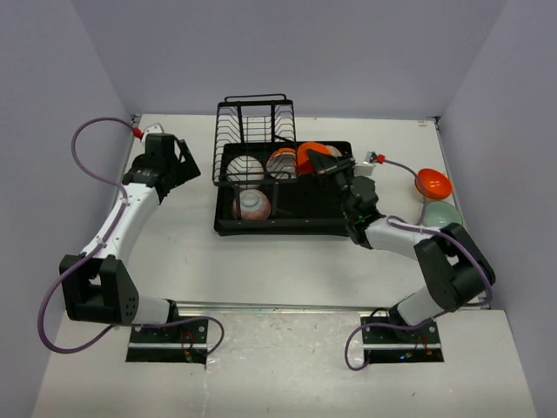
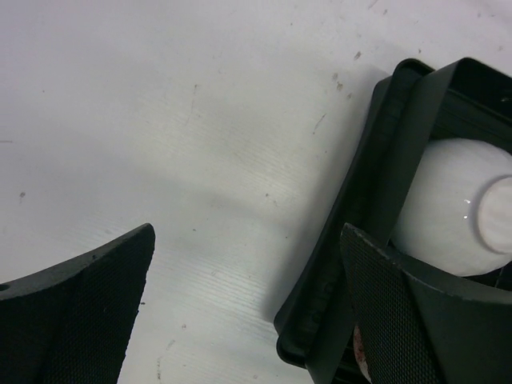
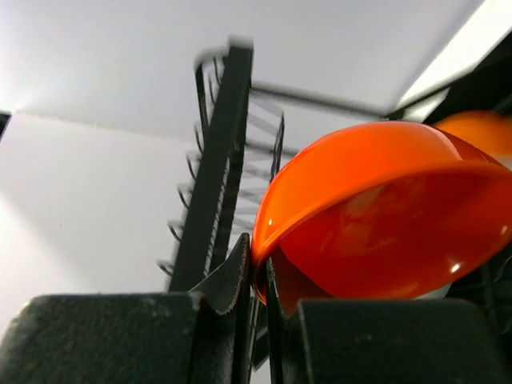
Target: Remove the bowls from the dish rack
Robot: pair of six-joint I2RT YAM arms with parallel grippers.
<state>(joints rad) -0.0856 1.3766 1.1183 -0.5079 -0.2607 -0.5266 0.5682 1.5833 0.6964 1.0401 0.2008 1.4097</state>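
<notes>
Elbow bent, right pincer nips orange bowl.

Your black dish rack holds a tilted orange bowl, white bowl, speckled bowl. Outside, to its right: second orange bowl and pale green bowl.

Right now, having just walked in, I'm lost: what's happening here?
The right pincer is shut on the rim of a glossy orange bowl at the black wire dish rack. The left pincer hangs open and empty over the white table, beside the rack's left edge. A second orange bowl and a pale green bowl sit on the table to the right; others are in the rack.
</notes>
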